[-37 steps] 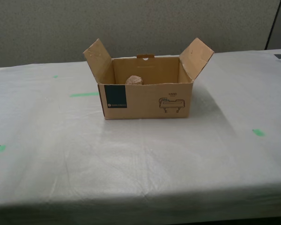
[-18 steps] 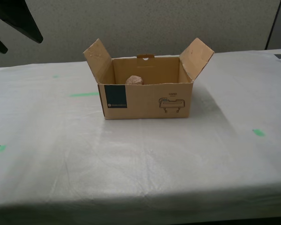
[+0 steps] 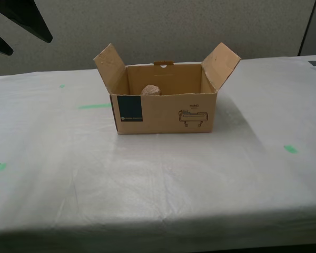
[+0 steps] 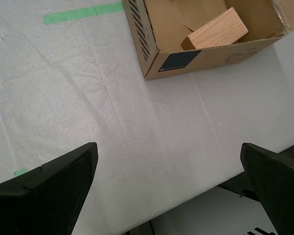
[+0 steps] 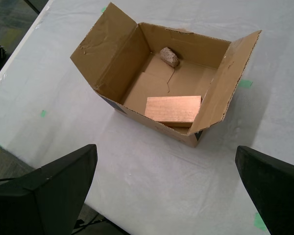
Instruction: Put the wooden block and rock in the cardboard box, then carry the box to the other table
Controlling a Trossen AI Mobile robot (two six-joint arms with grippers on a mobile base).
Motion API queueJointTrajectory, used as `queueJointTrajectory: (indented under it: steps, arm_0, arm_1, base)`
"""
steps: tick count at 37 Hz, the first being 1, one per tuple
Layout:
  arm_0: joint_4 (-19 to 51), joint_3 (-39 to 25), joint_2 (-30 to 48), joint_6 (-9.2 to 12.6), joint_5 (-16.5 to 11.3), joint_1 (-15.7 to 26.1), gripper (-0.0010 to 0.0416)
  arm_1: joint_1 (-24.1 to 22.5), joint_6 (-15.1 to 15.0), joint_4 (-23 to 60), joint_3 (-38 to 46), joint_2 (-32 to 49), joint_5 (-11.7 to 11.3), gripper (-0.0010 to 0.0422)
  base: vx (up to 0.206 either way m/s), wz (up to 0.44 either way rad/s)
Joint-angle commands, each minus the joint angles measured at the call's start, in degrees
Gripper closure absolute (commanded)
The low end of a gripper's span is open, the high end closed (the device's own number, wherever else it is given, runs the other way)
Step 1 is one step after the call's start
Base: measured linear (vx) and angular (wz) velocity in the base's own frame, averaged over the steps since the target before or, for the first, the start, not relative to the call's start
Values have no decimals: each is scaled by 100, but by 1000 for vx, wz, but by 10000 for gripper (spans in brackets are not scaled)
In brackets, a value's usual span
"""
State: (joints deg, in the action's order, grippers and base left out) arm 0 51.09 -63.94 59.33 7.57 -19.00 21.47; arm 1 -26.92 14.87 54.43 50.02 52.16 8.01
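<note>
Cardboard box (image 3: 163, 100) stood upright near the middle of the white-draped surface (image 3: 158, 184), both side flaps raised and splayed outward, dark blue label (image 3: 130, 110) and printed line drawing (image 3: 193, 117) on the near wall in the exterior view, handle tab at the top of the far wall. Inside, rock (image 3: 151, 90) lay toward the far wall, only its top showing over the near rim from the exterior view; in the first wrist view, seen on the box floor close to the far wall (image 5: 170, 57). Wooden block (image 5: 173, 109) rested on the box floor against the wall bearing the label, well apart from the rock; in the second wrist view (image 4: 216, 30) seen tilted, one end propped against that wall. Green tape marks (image 3: 94, 106) dotted the cloth, one strip at about 9 o'clock from the box, one small mark at about 4 o'clock, another at about 8 o'clock nearer the surface's edge. First gripper (image 5: 169, 188) hung above the surface clear of the box, jaws spread wide, nothing between them. Second gripper (image 4: 171, 188) likewise held above the cloth near the surface's edge, jaws wide apart and empty. Dark arm parts (image 3: 18, 21) showed at the exterior view's upper left corner, unclear which arm.
</note>
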Motion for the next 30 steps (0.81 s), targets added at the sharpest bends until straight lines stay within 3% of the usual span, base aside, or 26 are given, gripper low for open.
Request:
queueJointTrajectory:
  steps: [1, 30]
  arm_0:
    - [-7, -2, 0, -4, 4, 2, 12]
    - [-7, -2, 0, -4, 4, 2, 12]
  arm_1:
    - [-2, 11, -4, 2, -2, -7, 14]
    - [-4, 11, -7, 2, -2, -7, 14]
  base:
    - [0, 0]
    - [0, 0]
